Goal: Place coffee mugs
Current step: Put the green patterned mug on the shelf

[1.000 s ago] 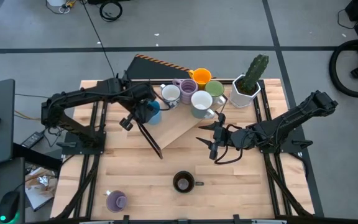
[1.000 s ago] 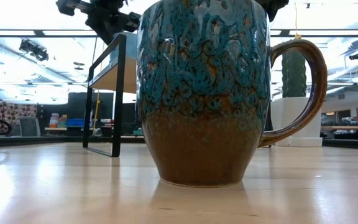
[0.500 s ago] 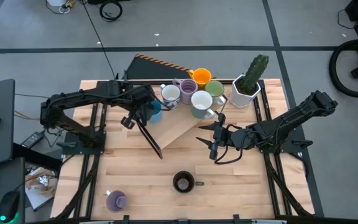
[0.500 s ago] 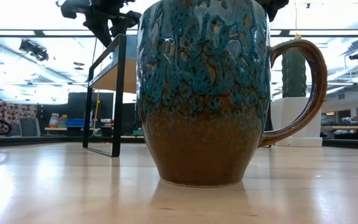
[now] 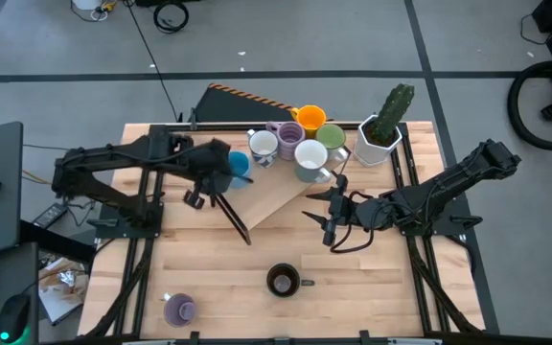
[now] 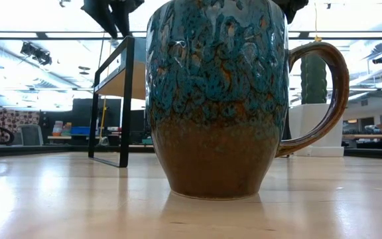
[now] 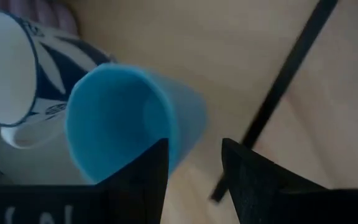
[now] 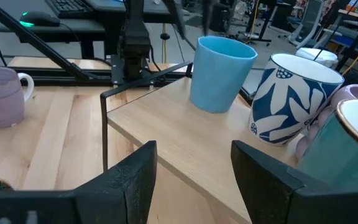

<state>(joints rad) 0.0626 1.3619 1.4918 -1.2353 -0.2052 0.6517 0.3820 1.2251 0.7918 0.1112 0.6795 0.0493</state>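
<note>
Blue mug [image 5: 239,165]: upright on raised shelf [image 5: 276,196] w/ other mugs, prob. set clear of edge. Left gripper [image 5: 195,196]: released, empty, just beside shelf. Right gripper [image 5: 322,218]: open, empty, waiting mid-table. Brown mug [image 5: 282,281], purple mug [image 5: 179,310]: unplaced, table front.

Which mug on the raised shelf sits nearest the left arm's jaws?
The plain blue mug, at the shelf's left end; the other mugs cluster farther right, toward the cactus pot.

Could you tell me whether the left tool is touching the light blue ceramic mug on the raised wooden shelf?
Apart. In the high view the left tool partly covers the light blue ceramic mug, which stands outside its open jaws.
</note>
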